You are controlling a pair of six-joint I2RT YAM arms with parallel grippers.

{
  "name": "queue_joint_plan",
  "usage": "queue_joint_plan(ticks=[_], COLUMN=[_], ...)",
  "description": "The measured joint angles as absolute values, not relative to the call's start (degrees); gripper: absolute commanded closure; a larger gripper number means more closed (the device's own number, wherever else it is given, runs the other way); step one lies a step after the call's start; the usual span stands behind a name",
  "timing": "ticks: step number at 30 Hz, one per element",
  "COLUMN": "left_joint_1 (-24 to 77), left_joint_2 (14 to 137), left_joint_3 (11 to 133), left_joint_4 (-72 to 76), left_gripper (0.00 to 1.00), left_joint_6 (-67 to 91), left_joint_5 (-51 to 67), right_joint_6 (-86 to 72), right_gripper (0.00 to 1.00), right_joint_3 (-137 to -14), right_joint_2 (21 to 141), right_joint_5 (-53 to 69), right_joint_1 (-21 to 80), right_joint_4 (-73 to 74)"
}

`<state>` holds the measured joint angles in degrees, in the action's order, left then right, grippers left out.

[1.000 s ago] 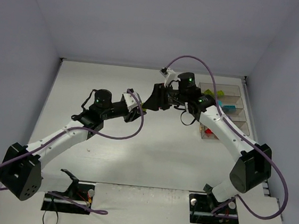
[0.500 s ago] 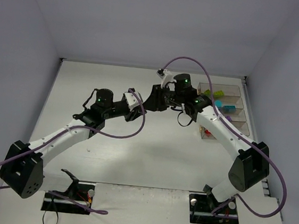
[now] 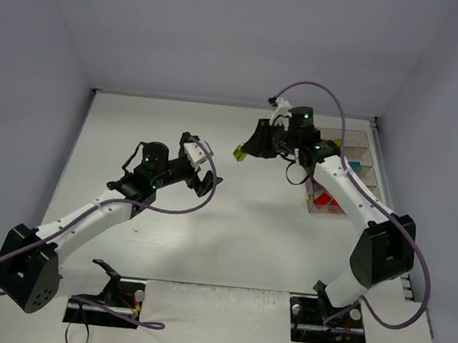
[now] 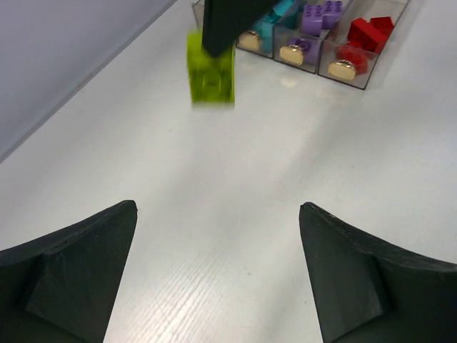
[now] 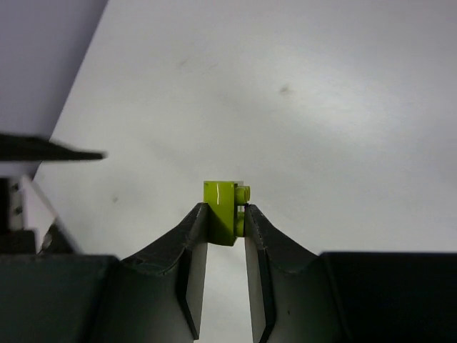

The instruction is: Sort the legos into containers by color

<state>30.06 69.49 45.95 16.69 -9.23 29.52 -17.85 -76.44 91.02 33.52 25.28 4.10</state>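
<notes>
Your lime-green plastic brick is pinched between the narrowly set fingers of the right gripper. It is held up off the white table toward its far edge, left of the row of four clear tinted bins along the right edge. Teal bricks, purple bricks and red bricks lie in separate bins. Your left gripper stands wide and empty, facing the held brick from a little way off.

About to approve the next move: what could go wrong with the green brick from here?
1. The right end effector pinches the lime green brick only at its fingertips, so it may twist or slip out before reaching the containers.
2. There, teal bricks lie right beside the green ones, so an off release could land it in the wrong colour.
</notes>
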Motion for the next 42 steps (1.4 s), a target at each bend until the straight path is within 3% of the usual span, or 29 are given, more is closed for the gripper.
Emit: queue_joint_plan(ticks=[13, 24, 29, 39, 42], left_joint_1=[30.06, 30.04, 30.04, 30.04, 30.04], left_joint_2=[50.22, 46.83, 49.21, 52.29, 52.23], left_joint_3=[35.75, 35.75, 36.03, 38.35, 38.37], left_joint_4=[3.77, -9.93, -11.90, -14.41, -14.59], left_gripper=[0.11, 0.11, 0.11, 0.11, 0.11], left_joint_6=[9.43, 23.62, 25.26, 25.91, 26.39], left_joint_5=[8.86, -0.12, -1.28, -2.98, -3.66], right_joint_6=[-13.93, -11.64, -10.98, -11.09, -11.05], right_gripper=[1.00, 1.00, 0.95, 0.49, 0.43], right_joint_3=[-86.02, -95.64, -99.22, -99.66, -99.66], right_joint_2=[102.50, 118.98, 123.42, 125.91, 125.95], right_joint_5=[11.81, 4.27, 2.90, 1.72, 1.65], right_joint_1=[-0.21, -7.14, -8.84, -11.53, -11.86], right_joint_4=[0.73, -2.52, -2.96, -3.16, -3.18])
